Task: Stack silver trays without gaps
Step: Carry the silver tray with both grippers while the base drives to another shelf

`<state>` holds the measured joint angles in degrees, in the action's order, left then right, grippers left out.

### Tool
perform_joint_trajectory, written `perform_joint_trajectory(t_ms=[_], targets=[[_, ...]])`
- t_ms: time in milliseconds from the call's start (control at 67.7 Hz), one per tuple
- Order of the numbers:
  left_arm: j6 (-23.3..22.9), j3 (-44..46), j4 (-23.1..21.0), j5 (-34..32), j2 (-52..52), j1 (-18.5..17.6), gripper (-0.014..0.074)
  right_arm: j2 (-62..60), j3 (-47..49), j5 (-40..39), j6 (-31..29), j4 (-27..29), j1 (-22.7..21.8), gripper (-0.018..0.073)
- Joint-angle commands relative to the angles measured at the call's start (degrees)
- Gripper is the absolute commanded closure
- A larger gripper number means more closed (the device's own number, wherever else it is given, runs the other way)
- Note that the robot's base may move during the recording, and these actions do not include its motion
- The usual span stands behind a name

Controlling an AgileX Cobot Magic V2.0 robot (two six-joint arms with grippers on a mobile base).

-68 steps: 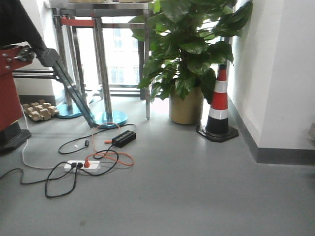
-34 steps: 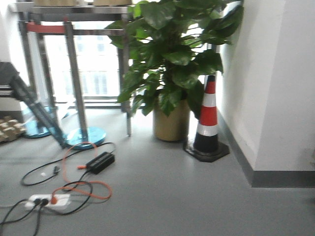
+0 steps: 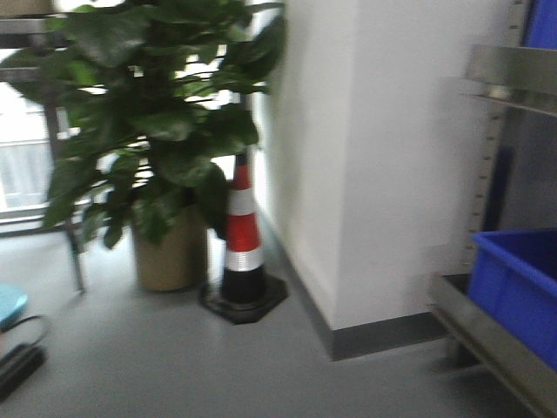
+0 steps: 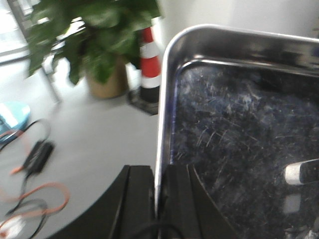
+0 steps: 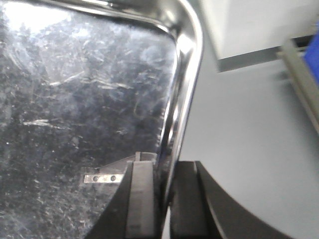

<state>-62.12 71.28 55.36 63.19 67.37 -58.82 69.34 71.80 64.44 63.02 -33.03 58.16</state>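
Observation:
A silver tray (image 4: 239,119) with a scratched shiny bottom and rolled rim fills the right of the left wrist view. My left gripper (image 4: 158,194) is shut on its left rim, one finger outside and one inside. The same tray (image 5: 84,99) fills the left of the right wrist view, where my right gripper (image 5: 167,199) is shut on its right rim. The tray hangs above the grey floor. No tray or gripper shows in the front view.
A potted plant (image 3: 148,148) and an orange-white cone (image 3: 244,235) stand by a white wall corner (image 3: 348,174). A steel shelf rail (image 3: 487,340) with a blue bin (image 3: 522,287) is at the right. Cables (image 4: 35,189) lie on the floor at the left.
The front view has swung to the right: the plant and cone slid left, the stools and cables mostly left the frame, and the shelf with a blue bin came into view.

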Motion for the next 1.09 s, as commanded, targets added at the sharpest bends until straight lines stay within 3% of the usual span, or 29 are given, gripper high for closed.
perform_joint_trajectory(t_ms=[0,694,1079], targets=[[-0.35,0.19,1.85,-2.73,-0.12,-0.42,0.0613,-0.33,0.21,-3.58,-0.42,-0.08,0.42,0.0565],[-0.35,0.19,1.86,-2.6,-0.12,-0.42,0.0613,-0.33,0.21,-3.86,-0.42,-0.08,0.42,0.0565],[-0.35,0.19,1.86,-2.6,-0.12,-0.42,0.0613,-0.33,0.21,-8.62,-0.42,-0.08,0.42,0.0565]])
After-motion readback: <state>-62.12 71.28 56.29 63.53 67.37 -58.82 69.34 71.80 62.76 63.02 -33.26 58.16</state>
